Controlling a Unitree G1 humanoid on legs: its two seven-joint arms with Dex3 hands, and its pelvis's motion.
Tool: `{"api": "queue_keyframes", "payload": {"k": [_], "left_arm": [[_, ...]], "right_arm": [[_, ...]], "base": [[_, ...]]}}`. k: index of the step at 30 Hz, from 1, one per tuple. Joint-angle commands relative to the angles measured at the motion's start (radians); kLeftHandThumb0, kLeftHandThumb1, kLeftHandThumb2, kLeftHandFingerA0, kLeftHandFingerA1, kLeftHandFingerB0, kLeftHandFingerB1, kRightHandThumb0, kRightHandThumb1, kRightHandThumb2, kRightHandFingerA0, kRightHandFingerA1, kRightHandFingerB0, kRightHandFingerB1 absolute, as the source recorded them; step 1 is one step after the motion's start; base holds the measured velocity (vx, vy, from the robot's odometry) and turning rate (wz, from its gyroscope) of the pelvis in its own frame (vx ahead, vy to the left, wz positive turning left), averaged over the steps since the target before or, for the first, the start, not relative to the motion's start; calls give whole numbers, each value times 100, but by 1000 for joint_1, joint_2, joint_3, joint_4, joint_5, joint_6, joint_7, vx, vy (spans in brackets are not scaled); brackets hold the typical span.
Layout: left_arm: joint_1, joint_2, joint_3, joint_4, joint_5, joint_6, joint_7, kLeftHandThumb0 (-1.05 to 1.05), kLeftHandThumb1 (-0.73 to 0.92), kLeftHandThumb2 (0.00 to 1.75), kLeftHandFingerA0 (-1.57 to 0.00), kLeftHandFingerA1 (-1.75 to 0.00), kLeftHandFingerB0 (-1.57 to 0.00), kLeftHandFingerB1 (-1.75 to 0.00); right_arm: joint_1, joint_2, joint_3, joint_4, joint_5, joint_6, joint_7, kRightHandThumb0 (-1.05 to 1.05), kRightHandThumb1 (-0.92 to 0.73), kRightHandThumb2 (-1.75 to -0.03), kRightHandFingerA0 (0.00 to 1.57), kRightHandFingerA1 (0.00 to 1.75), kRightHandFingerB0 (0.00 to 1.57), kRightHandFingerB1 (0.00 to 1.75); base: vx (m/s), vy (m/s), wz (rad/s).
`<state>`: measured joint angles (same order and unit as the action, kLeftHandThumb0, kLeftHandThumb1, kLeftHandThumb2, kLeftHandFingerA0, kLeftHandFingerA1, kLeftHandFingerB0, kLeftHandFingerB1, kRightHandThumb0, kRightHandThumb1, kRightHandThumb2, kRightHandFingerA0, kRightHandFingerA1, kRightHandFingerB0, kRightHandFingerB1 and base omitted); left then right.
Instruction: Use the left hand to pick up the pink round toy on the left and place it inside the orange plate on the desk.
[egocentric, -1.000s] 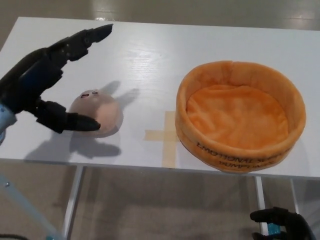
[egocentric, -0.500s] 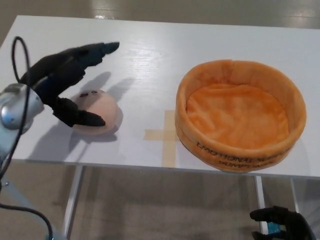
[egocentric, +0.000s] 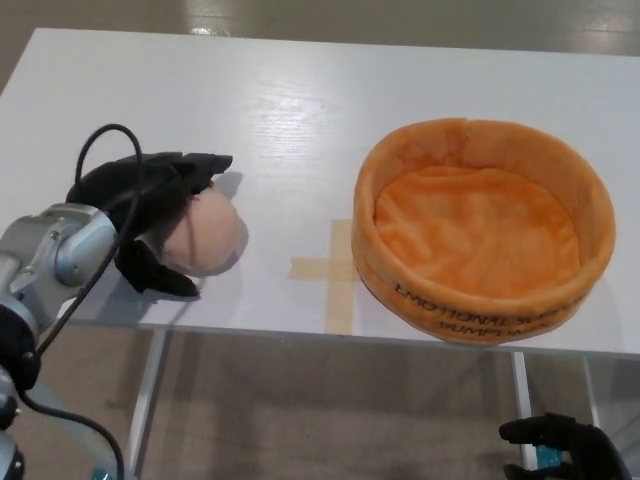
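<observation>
The pink round toy (egocentric: 212, 232) lies on the white desk (egocentric: 300, 110) at its front left. My left hand (egocentric: 143, 203) is still open at the toy's left side, with the fingers (egocentric: 195, 163) stretched out along its far side and the thumb (egocentric: 160, 277) standing off its near side. The toy's face is hidden under the hand, and the toy still rests on the desk. To the right stands the orange plush plate (egocentric: 470, 137), round, high-walled and empty. My right hand (egocentric: 562, 443) hangs low at the bottom right, below the desk's front edge.
A tan tape cross (egocentric: 332, 270) marks the desk between the toy and the plate. A black cable (egocentric: 98, 140) loops up from my left wrist. The desk's front edge runs just in front of the toy; its legs and the floor show below.
My left hand has come down from above the toy and is still open at its left side; the raised fingers now lie along its far side. The toy, plate and right hand have stayed put.
</observation>
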<state>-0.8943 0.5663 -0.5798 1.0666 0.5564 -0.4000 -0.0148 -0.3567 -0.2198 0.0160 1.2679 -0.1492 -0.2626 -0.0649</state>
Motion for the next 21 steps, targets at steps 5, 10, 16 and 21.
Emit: {"api": "queue_keyframes", "payload": {"k": [5, 10, 16, 21], "left_arm": [[13, -34, 64, 52, -26, -61, -28, -22, 79, 64, -95, -53, -57, -38], [21, -51, 111, 66, -25, -75, 31, -18, 79, 71, -83, -134, -89, -73], [12, -48, 127, 72, -4, -106, 84, -20, 85, 71, -70, -147, -77, -100], [-7, -40, 144, 72, -6, -122, 112, -40, 71, 81, -78, -138, -70, -56]], "right_arm": [[3, 4, -2, 9, -4, 21, -4, -16, -57, -56, 60, 87, 57, 77], [0, 3, -2, 10, -4, 21, -4, -13, -58, -57, 59, 87, 56, 76], [-2, 1, -3, 10, -3, 17, 4, -17, -57, -57, 60, 87, 58, 77], [-2, 0, -1, 9, -6, 13, 3, -16, -58, -57, 58, 86, 56, 76]], "base": [[0, 0, 0], [0, 0, 0], [0, 0, 0], [0, 0, 0]]}}
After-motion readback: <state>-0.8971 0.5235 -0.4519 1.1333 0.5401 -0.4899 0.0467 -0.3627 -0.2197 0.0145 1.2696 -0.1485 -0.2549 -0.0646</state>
